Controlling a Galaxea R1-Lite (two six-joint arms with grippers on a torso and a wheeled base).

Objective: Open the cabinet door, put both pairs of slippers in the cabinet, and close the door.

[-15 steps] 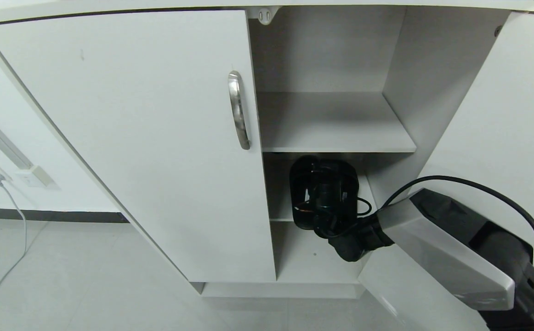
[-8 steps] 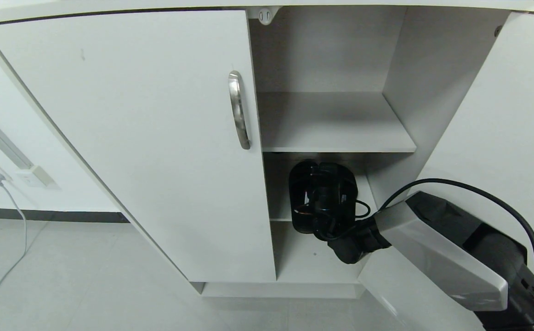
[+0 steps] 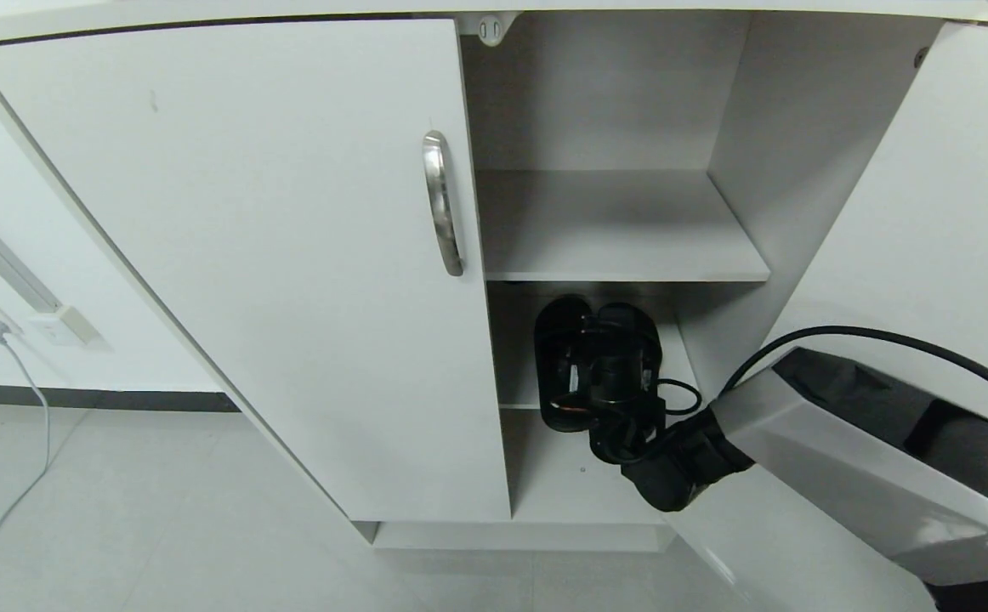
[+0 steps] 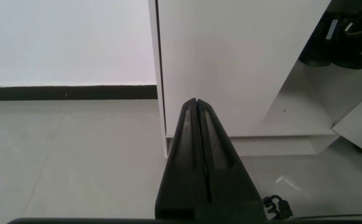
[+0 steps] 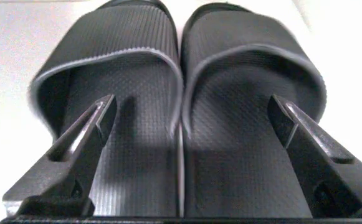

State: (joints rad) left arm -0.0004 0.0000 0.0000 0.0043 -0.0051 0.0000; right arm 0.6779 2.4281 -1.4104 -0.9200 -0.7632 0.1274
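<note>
Two black slippers (image 3: 557, 357) sit side by side as a pair on the lower shelf (image 3: 518, 374) of the cabinet, close to its front edge and under the upper shelf (image 3: 613, 229). Your right gripper (image 5: 193, 102) is just in front of them with its fingers (image 5: 81, 143) spread wide apart, one on each outer side of the pair, clamped on nothing. The right arm (image 3: 843, 459) comes in from the low right, angled up into the open half of the cabinet, with a black cable (image 3: 885, 336) looping over it.

From the head view you see the gripper only as a dark mass against the slippers. The right wrist view gives you what that one cannot: the ribbed straps, the seam where the two slippers touch, and the gap between the fingers.

Your left gripper (image 4: 196, 109) has its fingers pressed together, holding nothing. It is low over the pale floor (image 4: 62, 162), pointing at the bottom corner of the closed left door (image 3: 247, 255). That door carries a metal handle (image 3: 443, 204). The right door (image 3: 928, 212) stands wide open.
</note>
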